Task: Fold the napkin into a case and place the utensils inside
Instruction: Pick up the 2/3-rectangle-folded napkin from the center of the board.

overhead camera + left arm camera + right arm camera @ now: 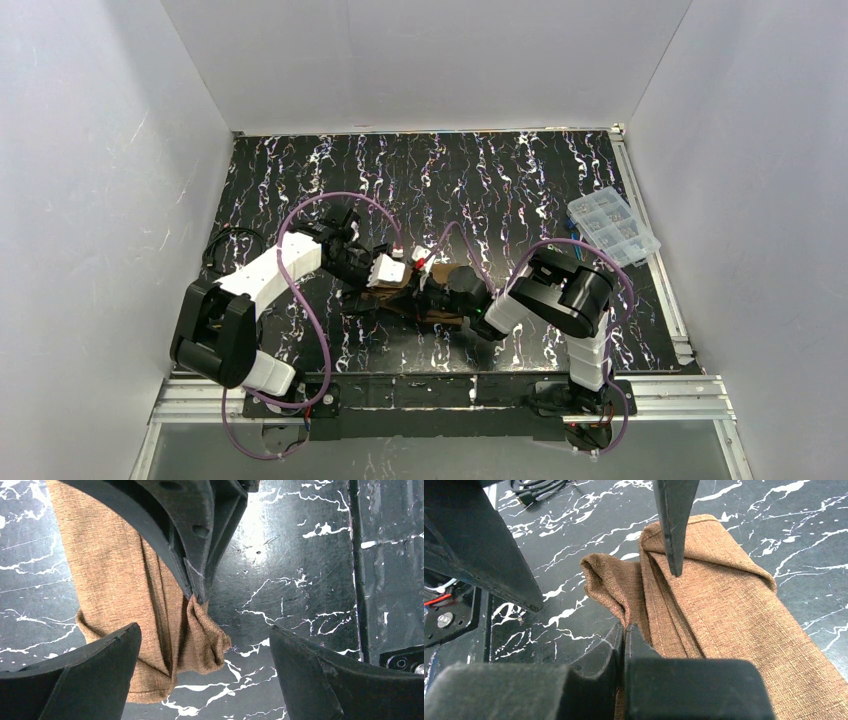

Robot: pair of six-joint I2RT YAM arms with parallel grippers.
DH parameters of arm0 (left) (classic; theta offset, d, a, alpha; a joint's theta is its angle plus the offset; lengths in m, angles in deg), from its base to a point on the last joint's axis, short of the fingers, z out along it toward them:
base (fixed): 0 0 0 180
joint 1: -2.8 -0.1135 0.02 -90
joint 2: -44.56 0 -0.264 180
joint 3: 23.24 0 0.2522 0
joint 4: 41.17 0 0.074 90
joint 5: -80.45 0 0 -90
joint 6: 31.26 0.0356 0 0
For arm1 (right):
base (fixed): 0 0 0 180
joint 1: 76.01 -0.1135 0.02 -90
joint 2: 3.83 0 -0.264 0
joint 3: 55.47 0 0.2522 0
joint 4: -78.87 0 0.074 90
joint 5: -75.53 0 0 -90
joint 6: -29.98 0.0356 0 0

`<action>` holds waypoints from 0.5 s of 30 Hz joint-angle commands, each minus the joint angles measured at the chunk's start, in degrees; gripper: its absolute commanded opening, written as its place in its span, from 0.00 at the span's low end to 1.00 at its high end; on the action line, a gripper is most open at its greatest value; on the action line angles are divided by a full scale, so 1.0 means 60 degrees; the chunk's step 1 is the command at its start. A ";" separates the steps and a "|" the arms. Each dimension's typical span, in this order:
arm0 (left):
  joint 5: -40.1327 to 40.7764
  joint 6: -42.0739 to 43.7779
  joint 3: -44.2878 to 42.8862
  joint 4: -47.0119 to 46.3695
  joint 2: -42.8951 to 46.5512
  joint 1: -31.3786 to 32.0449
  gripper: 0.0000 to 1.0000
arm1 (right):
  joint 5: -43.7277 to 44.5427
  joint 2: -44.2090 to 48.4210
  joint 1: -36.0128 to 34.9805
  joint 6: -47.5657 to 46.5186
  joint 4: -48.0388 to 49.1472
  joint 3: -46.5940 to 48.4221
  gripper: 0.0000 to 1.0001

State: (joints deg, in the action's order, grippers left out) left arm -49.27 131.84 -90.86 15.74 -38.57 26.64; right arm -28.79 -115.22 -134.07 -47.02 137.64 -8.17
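Observation:
The brown napkin (115, 580) lies on the black marbled table, folded into a long layered strip; it also shows in the right wrist view (734, 615) and, partly under the arms, in the top view (447, 318). My right gripper (625, 629) is shut on a raised fold at the strip's edge; its closed tips show in the left wrist view (197, 597). My left gripper (204, 630) is wide open just above the same end of the strip, one finger (674, 525) over the cloth and the other beside it. No utensils show clearly.
A clear plastic compartment box (613, 226) stands at the right edge of the table, with a thin blue piece (568, 241) beside it. A dark cable (225, 245) lies at the left. White walls enclose the table.

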 commanded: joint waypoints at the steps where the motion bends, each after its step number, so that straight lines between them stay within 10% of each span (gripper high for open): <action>1: -0.0052 0.0627 0.0436 0.0126 0.0367 0.0012 0.99 | -0.0238 -0.0081 0.0103 0.0310 0.0336 0.0325 0.01; 15: 0.1901 -0.0701 0.1525 -0.3500 0.0421 0.0202 0.83 | -0.0601 -0.0276 0.0360 0.1047 0.0462 0.0306 0.01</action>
State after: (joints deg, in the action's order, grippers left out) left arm -41.10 130.29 -82.34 0.40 -38.12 27.56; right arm -31.13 -115.62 -132.26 -42.30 137.64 -7.63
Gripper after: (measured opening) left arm 0.886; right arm 0.101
